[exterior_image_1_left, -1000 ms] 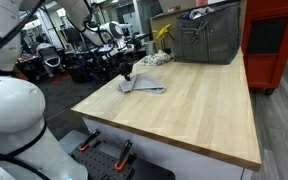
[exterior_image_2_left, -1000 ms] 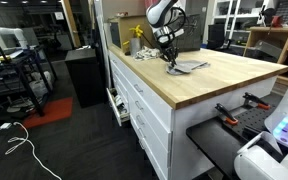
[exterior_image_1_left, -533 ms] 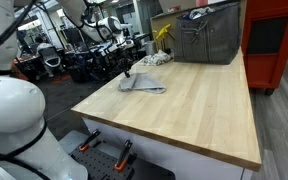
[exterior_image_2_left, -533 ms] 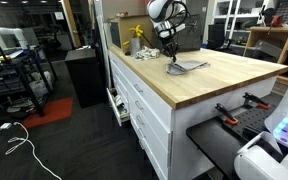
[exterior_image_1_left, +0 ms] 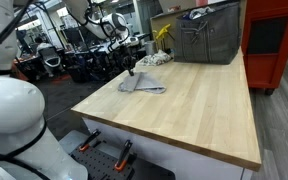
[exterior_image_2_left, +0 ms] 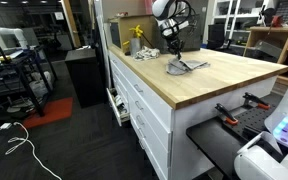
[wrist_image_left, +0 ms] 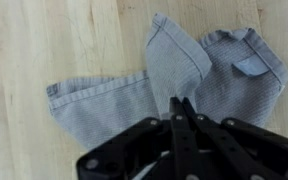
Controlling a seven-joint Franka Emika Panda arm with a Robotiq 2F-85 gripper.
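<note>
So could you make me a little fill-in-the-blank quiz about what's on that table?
The cloth lying on the table is ___ in colour. The table's top is made of pale ___. The hand is not open but ___, pinching a flap of the cloth.
Missing words: grey; wood; shut.

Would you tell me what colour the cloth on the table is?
The cloth is grey; the wrist view shows it best.
</note>
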